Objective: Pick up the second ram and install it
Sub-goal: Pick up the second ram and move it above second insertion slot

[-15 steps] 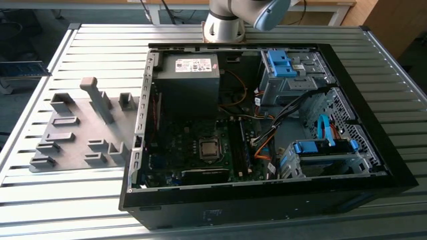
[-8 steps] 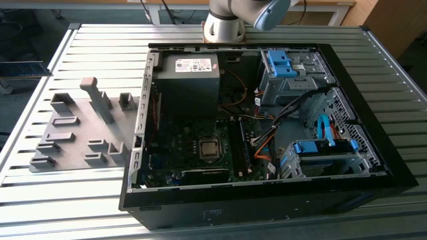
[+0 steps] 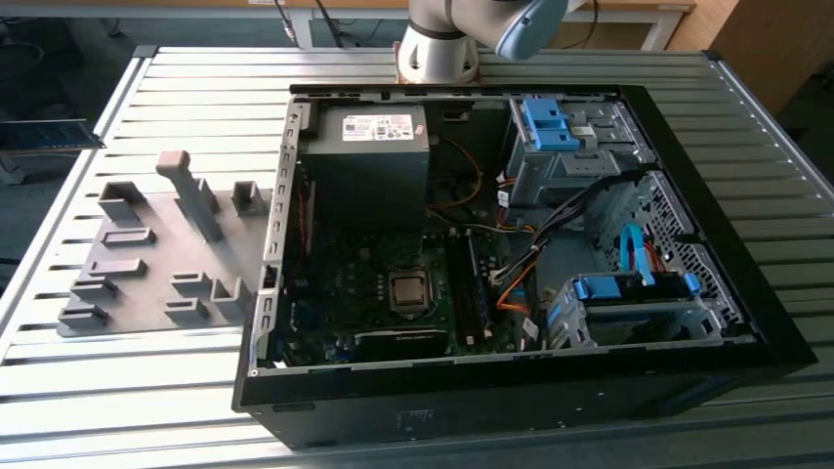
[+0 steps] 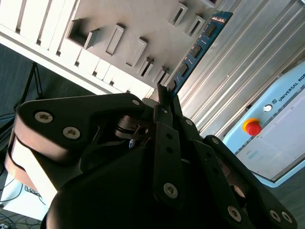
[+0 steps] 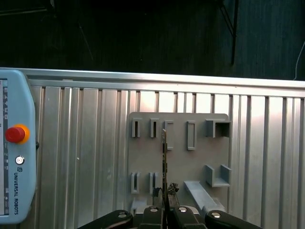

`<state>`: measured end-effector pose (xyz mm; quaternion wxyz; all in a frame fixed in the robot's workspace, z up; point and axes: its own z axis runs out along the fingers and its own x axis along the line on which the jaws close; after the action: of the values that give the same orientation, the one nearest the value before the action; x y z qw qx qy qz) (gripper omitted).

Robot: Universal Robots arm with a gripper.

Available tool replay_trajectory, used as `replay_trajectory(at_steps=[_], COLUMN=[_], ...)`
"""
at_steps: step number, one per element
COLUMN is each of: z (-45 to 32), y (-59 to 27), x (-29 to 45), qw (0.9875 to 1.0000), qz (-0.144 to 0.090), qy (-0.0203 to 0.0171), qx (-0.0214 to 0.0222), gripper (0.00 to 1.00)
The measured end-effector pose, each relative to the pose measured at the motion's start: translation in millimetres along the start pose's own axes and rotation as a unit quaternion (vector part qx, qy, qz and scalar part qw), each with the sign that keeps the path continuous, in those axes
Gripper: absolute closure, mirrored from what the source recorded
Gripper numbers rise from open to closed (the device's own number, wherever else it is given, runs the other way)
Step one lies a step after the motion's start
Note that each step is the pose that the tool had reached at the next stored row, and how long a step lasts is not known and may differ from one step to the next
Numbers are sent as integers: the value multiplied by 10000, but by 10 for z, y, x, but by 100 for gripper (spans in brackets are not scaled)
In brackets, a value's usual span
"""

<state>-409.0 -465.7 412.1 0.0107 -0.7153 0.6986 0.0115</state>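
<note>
- gripper: dark metal body with screw heads, nearest item in both wrist views. Its fingers are clamped on one end of the second ram, one on each flat side.
- second ram: long, thin blue-green board with black chips and a paler blue patch at the free end. It stands straight out from the fingers. In the first wrist view it shows edge-on as a thin line crossing the holder plate. Whether the free end touches anything cannot be told.
- holder plate: flat grey plate with slotted upright blocks in rows and one taller slanted block. It lies on the table close to one edge; in the exterior view that is the edge at the exterior view's left.
- teach pendant: pale blue housing with a red button. It rests on the table near the same edge, well apart from the holder plate.
- table: ribbed aluminium slats carrying everything listed here.
- computer case: black tower lying on its side, open on top, just beside the holder plate. Inside are a power supply, a processor socket, loose cables and blue drive brackets.
- arm base: pale round column at the table's far edge, behind the computer case.
</note>
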Motion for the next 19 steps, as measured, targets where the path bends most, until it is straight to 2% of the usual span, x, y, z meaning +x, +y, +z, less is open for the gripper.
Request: replay_trajectory(at_steps=[19], z=[1], y=[-69], x=[2], qw=[10000], qz=[0], qy=[-1], qx=[1], gripper=[86])
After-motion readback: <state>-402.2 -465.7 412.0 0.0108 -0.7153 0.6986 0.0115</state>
